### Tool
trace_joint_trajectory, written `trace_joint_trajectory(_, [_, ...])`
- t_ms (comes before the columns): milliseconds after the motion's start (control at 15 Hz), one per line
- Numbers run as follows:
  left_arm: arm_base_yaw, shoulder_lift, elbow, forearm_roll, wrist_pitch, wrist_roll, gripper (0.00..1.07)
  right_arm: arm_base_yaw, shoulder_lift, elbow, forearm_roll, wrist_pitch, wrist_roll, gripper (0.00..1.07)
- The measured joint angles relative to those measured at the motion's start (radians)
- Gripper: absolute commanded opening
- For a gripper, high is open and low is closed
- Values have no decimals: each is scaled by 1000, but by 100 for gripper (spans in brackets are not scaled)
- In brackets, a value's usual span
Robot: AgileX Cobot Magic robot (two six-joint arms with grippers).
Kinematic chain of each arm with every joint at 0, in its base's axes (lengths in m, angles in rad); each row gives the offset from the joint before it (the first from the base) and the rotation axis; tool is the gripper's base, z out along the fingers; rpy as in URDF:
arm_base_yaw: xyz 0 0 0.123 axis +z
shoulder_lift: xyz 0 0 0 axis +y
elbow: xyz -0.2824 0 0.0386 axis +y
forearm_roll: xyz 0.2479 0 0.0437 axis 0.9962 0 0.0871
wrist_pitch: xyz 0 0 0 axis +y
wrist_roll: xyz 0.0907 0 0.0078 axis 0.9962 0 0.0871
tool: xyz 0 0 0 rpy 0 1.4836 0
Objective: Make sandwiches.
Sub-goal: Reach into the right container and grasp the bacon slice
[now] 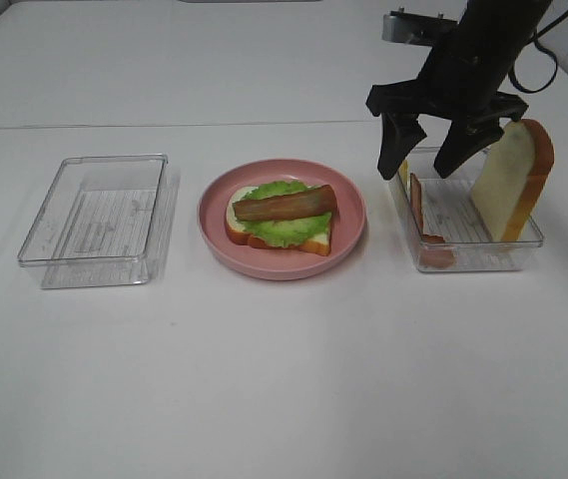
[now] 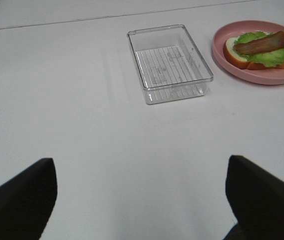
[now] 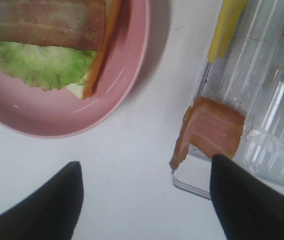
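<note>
Cheese (image 3: 225,27) cropped by frame (wrist view).

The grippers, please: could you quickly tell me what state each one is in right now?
Left gripper: open, holding nothing.
Right gripper: open, holding nothing, above the bacon strip at the clear box edge.

White table (image 1: 284,379) with left clear box (image 1: 104,225), pink plate (image 1: 351,215), right clear box (image 1: 473,256).

Place: I read this as a robot lab bench.
Surface: plain white table (image 1: 284,399).
Props: toy sandwich (image 1: 282,215) on a pink plate (image 1: 349,235), clear bins (image 1: 168,212) either side.
Rig: my black arm (image 1: 483,50), cables (image 1: 546,62) showing.
</note>
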Motion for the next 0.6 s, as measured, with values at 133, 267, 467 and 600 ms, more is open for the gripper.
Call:
trace_joint_trajectory(133, [0, 0, 0, 0, 0, 0, 87, 0, 37, -12, -1, -1, 0, 66])
trace_joint_trajectory(267, [0, 0, 0, 0, 0, 0, 87, 0, 67, -16, -19, -7, 0, 61])
trace_joint_trajectory(467, [0, 0, 0, 0, 0, 0, 87, 0, 93, -16, -61, -24, 24, 42])
trace_joint_trajectory(600, [0, 0, 0, -1, 0, 0, 87, 0, 97, -17, -78, -30, 55, 25])
